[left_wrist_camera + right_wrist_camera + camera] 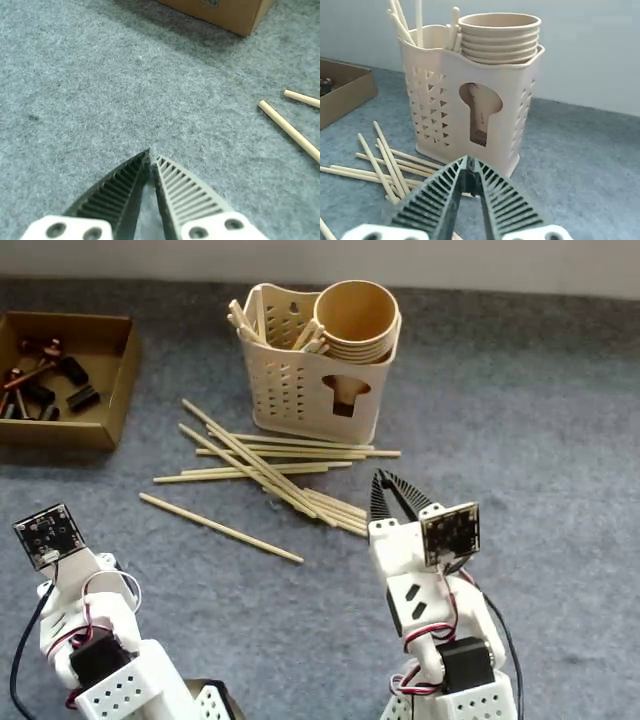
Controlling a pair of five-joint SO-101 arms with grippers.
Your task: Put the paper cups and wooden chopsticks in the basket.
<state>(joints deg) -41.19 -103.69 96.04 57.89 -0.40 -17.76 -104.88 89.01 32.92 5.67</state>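
The cups (357,315) sit stacked in the basket (290,390) beside a few upright chopsticks (245,320), while the loose chopsticks (270,475) lie scattered on the counter (550,440) in front of it. The right jaws are closed and empty, at the pile's edge, facing the basket. The left jaws are closed on nothing too, over bare counter near a box (60,430).

Prob. a robot lab: grey felt table (560,420), cardboard box (60,432) w/ spare parts (40,390) beyond left jaws, plain wall (590,50).
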